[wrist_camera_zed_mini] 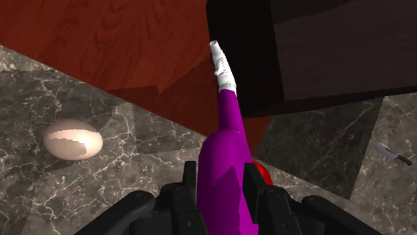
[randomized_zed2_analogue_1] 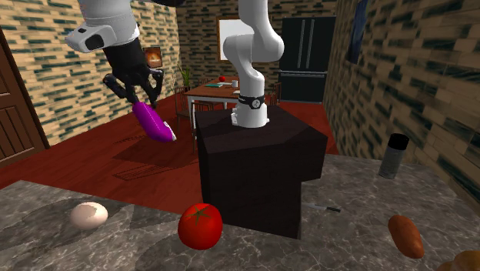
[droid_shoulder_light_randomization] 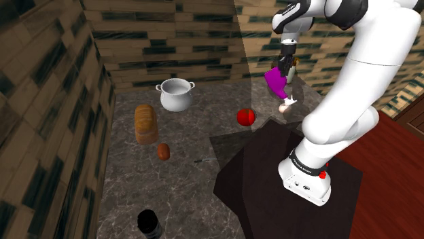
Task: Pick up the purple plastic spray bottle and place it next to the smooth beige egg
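A purple spray bottle [wrist_camera_zed_mini: 226,160] with a white nozzle is clasped between the black fingers of my gripper [wrist_camera_zed_mini: 224,183]. In the shoulder view the gripper [droid_shoulder_light_randomization: 285,68] hangs in the air with the bottle [droid_shoulder_light_randomization: 276,82] tilted below it, to one side of the beige egg [droid_shoulder_light_randomization: 286,104]. In the second exterior view the bottle [randomized_zed2_analogue_1: 153,122] slants nozzle-down under the gripper [randomized_zed2_analogue_1: 138,94], well above the marble counter. The egg [randomized_zed2_analogue_1: 89,215] lies on that counter near its edge, to the left of a red tomato [randomized_zed2_analogue_1: 201,225]. From the wrist, the egg [wrist_camera_zed_mini: 73,140] rests on the marble, off to the side of the bottle.
The dark stand [droid_shoulder_light_randomization: 272,176] stands at the counter's edge beside the tomato [droid_shoulder_light_randomization: 246,117]. A white pot [droid_shoulder_light_randomization: 177,94], a bread loaf [droid_shoulder_light_randomization: 145,123], a small brown roll [droid_shoulder_light_randomization: 163,151], a black cylinder [droid_shoulder_light_randomization: 149,223] and a thin utensil [randomized_zed2_analogue_1: 327,207] lie further off. Brick walls enclose the counter's far sides.
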Robot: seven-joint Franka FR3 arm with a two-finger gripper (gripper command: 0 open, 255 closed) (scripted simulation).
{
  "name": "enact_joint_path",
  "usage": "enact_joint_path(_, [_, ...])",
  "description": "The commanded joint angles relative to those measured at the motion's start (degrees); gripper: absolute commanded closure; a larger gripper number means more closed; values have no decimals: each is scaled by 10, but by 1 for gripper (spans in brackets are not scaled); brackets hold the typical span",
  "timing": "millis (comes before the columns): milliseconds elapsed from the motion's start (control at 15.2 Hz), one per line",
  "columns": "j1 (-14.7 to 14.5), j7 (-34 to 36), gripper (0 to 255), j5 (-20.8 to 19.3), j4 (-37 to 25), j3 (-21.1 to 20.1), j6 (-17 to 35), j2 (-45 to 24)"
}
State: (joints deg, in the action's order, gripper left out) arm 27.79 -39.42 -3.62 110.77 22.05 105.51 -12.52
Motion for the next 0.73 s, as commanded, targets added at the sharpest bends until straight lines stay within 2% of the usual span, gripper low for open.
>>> enact_joint_path(0, [16,-26,255,-4,-9,11,-1,-5])
enact_joint_path(132, [33,-53,255,-6,-17,22,1,-13])
enact_joint_path(660, [37,-54,255,4,9,19,56,-43])
